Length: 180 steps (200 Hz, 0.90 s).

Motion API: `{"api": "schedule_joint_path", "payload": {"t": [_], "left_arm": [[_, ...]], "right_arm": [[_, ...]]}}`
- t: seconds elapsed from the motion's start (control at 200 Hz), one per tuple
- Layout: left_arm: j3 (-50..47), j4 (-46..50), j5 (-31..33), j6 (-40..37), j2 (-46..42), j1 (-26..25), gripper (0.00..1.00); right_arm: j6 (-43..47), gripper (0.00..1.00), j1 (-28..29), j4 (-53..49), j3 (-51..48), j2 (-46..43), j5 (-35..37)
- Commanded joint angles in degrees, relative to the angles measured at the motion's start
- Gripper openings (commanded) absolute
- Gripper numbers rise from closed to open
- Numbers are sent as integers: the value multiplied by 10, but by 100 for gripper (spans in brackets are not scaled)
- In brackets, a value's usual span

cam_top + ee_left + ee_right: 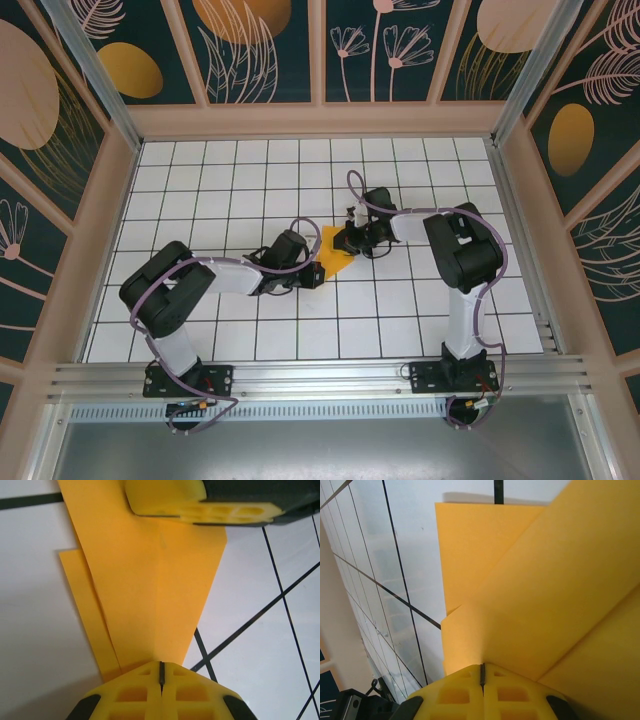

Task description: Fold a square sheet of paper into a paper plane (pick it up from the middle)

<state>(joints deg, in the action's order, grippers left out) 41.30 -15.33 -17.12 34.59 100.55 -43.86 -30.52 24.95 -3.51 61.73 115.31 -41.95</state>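
On the table point(200, 180), left fingers point(132, 695) and right fingers point(452, 696), each pressed together, rest on the folded paper point(150, 590).

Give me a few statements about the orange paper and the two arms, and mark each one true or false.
1. The sheet of paper is orange-yellow. True.
2. It is a flat, unfolded square. False: it shows folds, with layers overlapping.
3. The left end effector has its fingers closed. True.
4. The right end effector gapes wide open. False: its fingers are closed together.
5. The sheet of paper lies in a far corner of the table. False: it lies near the middle, between both arms.
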Motion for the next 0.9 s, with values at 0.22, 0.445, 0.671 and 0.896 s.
{"api": "schedule_joint_path", "payload": {"t": [0.22,0.445,0.671,0.896], "left_arm": [[-62,178,-29,-12,-20,-27,0],[-34,178,2,-6,-115,-26,0],[-24,67,85,42,-186,-14,0],[12,-5,67,94,-72,-11,0]], "right_arm": [[4,0,-1,-58,-24,66,130],[4,0,-1,-56,-25,62,127],[3,0,0,-49,-21,56,115],[-1,0,2,-42,-15,55,105]]}}
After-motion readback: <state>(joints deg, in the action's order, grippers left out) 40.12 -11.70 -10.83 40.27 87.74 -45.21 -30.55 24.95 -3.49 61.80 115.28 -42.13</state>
